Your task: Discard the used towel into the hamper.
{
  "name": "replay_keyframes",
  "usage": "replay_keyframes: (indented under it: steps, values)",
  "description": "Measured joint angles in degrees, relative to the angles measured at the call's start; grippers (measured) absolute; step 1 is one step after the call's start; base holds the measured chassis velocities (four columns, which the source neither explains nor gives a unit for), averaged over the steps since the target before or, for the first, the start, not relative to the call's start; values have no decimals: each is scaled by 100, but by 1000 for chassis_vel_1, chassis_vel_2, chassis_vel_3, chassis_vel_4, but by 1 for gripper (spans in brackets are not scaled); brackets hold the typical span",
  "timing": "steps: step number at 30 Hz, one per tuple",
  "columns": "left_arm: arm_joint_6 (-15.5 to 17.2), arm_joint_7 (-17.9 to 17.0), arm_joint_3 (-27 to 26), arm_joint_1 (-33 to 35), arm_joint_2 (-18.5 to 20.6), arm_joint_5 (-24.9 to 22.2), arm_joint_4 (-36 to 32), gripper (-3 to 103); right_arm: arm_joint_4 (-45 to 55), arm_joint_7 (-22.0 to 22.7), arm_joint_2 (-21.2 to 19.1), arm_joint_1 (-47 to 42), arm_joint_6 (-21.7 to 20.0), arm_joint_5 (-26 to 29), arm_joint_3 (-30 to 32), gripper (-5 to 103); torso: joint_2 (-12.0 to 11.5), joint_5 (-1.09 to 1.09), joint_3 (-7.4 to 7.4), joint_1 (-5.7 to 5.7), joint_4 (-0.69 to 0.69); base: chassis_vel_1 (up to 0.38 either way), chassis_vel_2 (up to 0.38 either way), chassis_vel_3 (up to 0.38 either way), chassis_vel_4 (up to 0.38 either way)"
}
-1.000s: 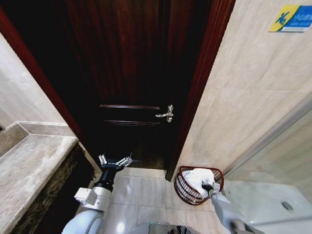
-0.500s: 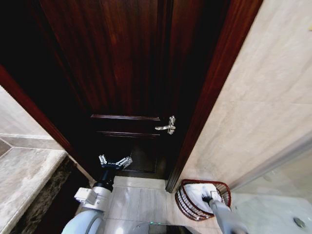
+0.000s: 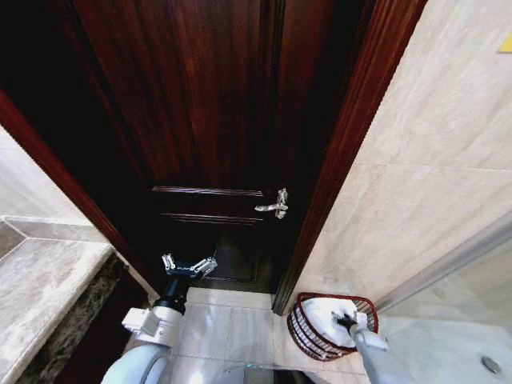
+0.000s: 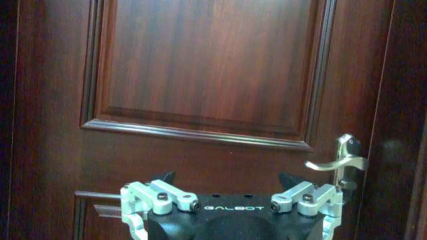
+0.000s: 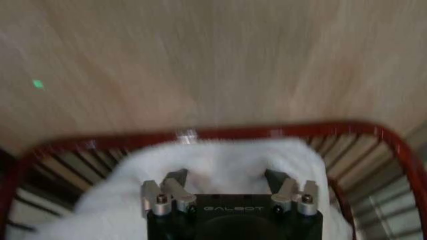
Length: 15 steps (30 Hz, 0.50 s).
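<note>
The hamper, a red-rimmed wire basket, stands on the floor at the foot of the tiled wall, right of the door frame. The white towel lies inside it. My right gripper hovers just over the towel. In the right wrist view this gripper is open, its fingers spread above the towel, inside the hamper's red rim. My left gripper is held open in front of the door, with nothing in it. The left wrist view shows that gripper facing the door panel.
A dark wooden door with a silver lever handle fills the middle. A marble counter is at the left, a shower tray at the lower right. Pale floor tiles lie between my arms.
The whole head view has shifted, so the camera moved. My right gripper stays over the towel in the hamper. The left arm holds its pose.
</note>
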Motion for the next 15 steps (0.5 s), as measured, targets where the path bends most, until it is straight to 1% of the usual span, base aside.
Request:
replay_keyframes:
  steps: [3, 5, 6, 7, 8, 10, 11, 14, 15]
  values:
    - [0, 0, 0, 0, -1, 0, 0, 100, 1037, 94, 30, -565, -218, 176, 180, 94, 0, -3, 0, 0, 0, 0, 0, 0, 0]
    - [0, 0, 0, 0, -1, 0, 0, 100, 1064, 99, 34, -581, -218, 173, 189, 94, 0, -3, 0, 0, 0, 0, 0, 0, 0]
    - [0, 0, 0, 0, 0, 0, 0, 100, 1420, 187, 110, -820, -176, 25, 336, 97, 0, -2, 0, -1, 0, 0, 0, 0, 0]
    - [0, 0, 0, 0, -1, 0, 0, 100, 1679, 225, 183, -1015, -111, -144, 474, 99, 0, 0, 0, -1, 0, 0, 0, 0, 0]
    - [0, 0, 0, 0, 0, 0, 0, 100, 1958, 246, 252, -1221, -75, -250, 597, 99, 0, 1, 0, -1, -1, 0, 0, 0, 0]
    - [0, 0, 0, 0, -1, 0, 0, 100, 2140, 258, 298, -1357, -51, -288, 676, 100, 0, 0, -1, -2, -1, 0, 0, 0, 0]
    - [0, 0, 1, 0, -1, 0, 0, 100, 2496, 261, 426, -1636, 42, -367, 882, 100, 0, -2, -1, -1, -1, 0, 0, 0, 0]
    - [0, 0, 0, 0, -1, 0, 0, 100, 2697, 263, 539, -1799, 144, -435, 1051, 100, 0, -1, -1, -2, -1, 0, 0, 0, 0]
    - [0, 0, -1, 0, -1, 1, 0, 100, 2922, 272, 685, -1985, 299, -517, 1244, 100, 0, 0, -1, -2, 0, 0, 0, 0, 0]
